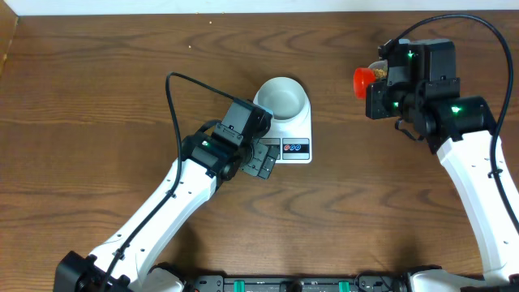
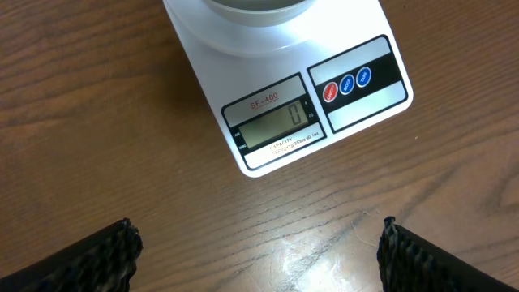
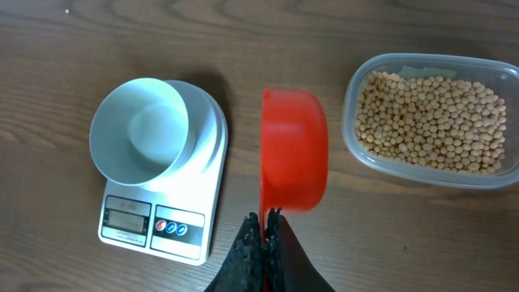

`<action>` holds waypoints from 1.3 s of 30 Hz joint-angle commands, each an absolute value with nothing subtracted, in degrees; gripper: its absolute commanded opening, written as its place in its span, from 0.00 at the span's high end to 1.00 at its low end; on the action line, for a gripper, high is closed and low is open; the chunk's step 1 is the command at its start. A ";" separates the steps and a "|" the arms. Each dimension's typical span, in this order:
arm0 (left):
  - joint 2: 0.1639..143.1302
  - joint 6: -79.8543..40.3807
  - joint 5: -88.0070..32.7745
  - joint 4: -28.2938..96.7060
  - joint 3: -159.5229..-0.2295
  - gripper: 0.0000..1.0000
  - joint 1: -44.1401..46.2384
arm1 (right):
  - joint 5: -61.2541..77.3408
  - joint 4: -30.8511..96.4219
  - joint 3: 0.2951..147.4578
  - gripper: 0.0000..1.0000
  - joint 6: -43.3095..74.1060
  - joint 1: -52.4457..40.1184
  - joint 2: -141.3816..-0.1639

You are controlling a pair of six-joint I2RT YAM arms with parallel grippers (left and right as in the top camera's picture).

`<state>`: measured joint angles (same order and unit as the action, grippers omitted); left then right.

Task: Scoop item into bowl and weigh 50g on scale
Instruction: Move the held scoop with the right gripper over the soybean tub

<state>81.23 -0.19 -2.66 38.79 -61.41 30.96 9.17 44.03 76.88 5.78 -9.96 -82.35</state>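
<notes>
Overhead view: wooden tabletop [image 1: 97,97], scale [image 1: 298,130] mid-table reading zero, so I'd guess it's tared with the empty bowl [image 1: 282,96] on top. Left fingers [image 2: 89,259] are spread wide with nothing in them, parked just beside the display edge. Right fingers [image 3: 253,247] are pinched shut on the red scoop [image 3: 293,150] handle, between scale and clear tub [image 3: 422,177], ready to dig. All the beans [image 3: 430,122] sit in the tub.

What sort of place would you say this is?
Probably a robot test bench staged for kitchen weighing: a wood-grain table, a digital scale bearing a white bowl, and a tub of beans.
</notes>
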 commanded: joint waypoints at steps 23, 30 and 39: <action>81.69 -0.47 -2.52 38.98 -61.06 0.04 30.81 | 9.56 56.14 93.86 0.99 4.16 1.26 -81.34; 81.69 -0.47 -2.52 38.98 -61.06 0.04 30.81 | 7.11 56.05 93.84 0.99 -0.10 1.93 -82.11; 81.69 -0.47 -2.52 38.98 -61.06 0.04 30.81 | 3.07 55.83 93.62 0.99 -1.58 1.93 -85.82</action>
<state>81.23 -0.19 -2.68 38.81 -61.41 30.96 4.91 55.92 92.77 0.62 1.74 -83.88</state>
